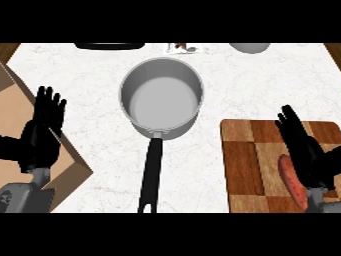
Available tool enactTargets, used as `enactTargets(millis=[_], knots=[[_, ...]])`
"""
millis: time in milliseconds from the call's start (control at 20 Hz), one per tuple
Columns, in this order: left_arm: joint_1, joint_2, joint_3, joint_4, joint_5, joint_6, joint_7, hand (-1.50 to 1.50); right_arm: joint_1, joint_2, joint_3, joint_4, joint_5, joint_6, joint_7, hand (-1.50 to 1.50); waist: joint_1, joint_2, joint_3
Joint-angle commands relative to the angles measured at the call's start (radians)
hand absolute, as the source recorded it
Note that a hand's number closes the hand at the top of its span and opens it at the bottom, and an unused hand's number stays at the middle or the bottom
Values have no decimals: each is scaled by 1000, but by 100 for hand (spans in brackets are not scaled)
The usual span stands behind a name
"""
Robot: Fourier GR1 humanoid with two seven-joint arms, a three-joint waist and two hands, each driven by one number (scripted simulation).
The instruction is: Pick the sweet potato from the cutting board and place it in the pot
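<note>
The fingers (295, 125) of the right hand (313, 157) are straight and spread, grasping nothing, pointing toward twelve o'clock over the cutting board (250, 165) — a brown checkered slab lying at about four o'clock on the white marbled tabletop (92, 75). The sweet potato (292, 185), a reddish-orange oblong, lies on that board just at the seven o'clock side of the right palm, its near end running under the wrist; whether the hand touches it I cannot tell. The pot (162, 97), grey metal with nothing showing inside, stands near the middle of the tabletop, its long black handle (151, 172) running straight down toward six o'clock. The pot and the board are apart, with a strip of bare tabletop between them. The left hand (40, 140) shows at nine o'clock, also released, fingers up and straight, thumb out to the side, over a tan slanted surface (3, 110) at the tabletop's left edge. Along the far edge at twelve o'clock sit a dark flat object (110, 46), a small indistinct item (182, 48) and a pale rounded thing (250, 48) — all cut off by the view's edge.
</note>
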Motion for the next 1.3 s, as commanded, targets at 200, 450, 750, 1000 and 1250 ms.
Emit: enactTargets(millis=[200,450,750,1000,1250], knots=[[2,54,-104,-72,-88,-22,100,0,-126,-17,188,-118,-228,514,51,-150,24,33,8],[81,44,-159,-143,-117,-12,174,0,-134,-228,45,-180,57,498,-305,-150,-51,27,8],[115,73,-140,-231,-106,-3,244,0,-65,-425,-121,-153,37,743,-632,-150,-53,35,5],[73,86,-145,-264,-133,25,307,0,-86,-662,-253,-124,153,814,-687,-150,-60,35,2],[77,76,-163,-281,-123,7,321,0,-88,-805,-258,-113,232,857,-704,-150,-32,36,0]])
